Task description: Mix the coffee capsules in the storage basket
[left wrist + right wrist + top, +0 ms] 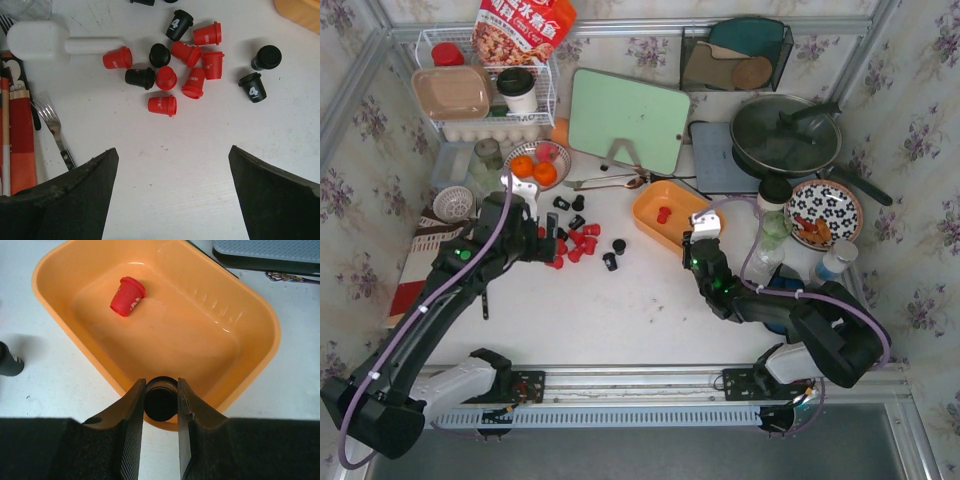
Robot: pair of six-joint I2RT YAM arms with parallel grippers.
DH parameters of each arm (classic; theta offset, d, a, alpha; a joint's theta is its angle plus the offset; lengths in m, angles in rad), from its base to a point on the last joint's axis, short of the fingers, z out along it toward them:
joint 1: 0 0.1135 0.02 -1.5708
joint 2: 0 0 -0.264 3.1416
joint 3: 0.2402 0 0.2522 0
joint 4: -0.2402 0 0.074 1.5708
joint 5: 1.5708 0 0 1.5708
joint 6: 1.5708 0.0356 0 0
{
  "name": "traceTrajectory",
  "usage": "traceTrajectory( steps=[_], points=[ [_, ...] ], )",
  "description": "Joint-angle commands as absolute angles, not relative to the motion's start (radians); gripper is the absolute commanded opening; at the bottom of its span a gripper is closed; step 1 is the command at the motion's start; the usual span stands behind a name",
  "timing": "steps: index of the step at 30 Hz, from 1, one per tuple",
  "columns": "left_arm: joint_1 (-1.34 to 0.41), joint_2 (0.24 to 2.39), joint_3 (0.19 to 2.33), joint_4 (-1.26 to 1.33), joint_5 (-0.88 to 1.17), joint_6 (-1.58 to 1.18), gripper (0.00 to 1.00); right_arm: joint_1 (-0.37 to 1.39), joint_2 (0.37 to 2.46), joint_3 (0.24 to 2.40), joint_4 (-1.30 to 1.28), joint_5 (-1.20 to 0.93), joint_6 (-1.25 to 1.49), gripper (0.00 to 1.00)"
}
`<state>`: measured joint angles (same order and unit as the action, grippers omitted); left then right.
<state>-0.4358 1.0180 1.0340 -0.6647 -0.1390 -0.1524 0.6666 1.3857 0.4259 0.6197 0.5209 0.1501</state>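
Note:
The orange storage basket [672,215] sits right of centre and fills the right wrist view [250,315]. One red capsule [127,296] lies in it on its side. My right gripper [161,390] is shut on a black capsule [161,400] over the basket's near rim; the gripper also shows in the top view [701,232]. Several red and black capsules [175,65] lie loose on the white table left of the basket, seen too in the top view [578,238]. My left gripper [172,160] is open and empty just short of that pile.
A fork [52,127] and a striped cloth [17,130] lie left of the left gripper, with a white scoop [40,42] beyond. A bowl of oranges [534,165], green cutting board [628,120], wire rack [490,85], pan [785,135] and patterned plate [823,212] stand at the back and right.

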Motion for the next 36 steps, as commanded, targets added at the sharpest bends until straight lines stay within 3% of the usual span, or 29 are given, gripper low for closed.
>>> traceTrajectory(
  steps=[1,10,22,36],
  points=[
    [-0.434,1.039,1.041,-0.648,-0.115,-0.179,0.94,0.662,1.391,0.408,0.702,0.455,0.108,0.24],
    [-0.439,1.102,1.031,-0.594,-0.098,-0.255,0.87,0.650,1.351,0.351,0.775,0.394,0.075,0.29],
    [-0.637,1.293,1.057,-0.498,-0.245,-0.391,0.85,0.650,1.267,0.372,0.654,0.360,0.110,0.56],
    [-0.764,1.621,1.165,-0.469,-0.246,-0.515,0.76,0.650,1.205,0.338,0.671,0.452,0.117,0.58]
  ],
)
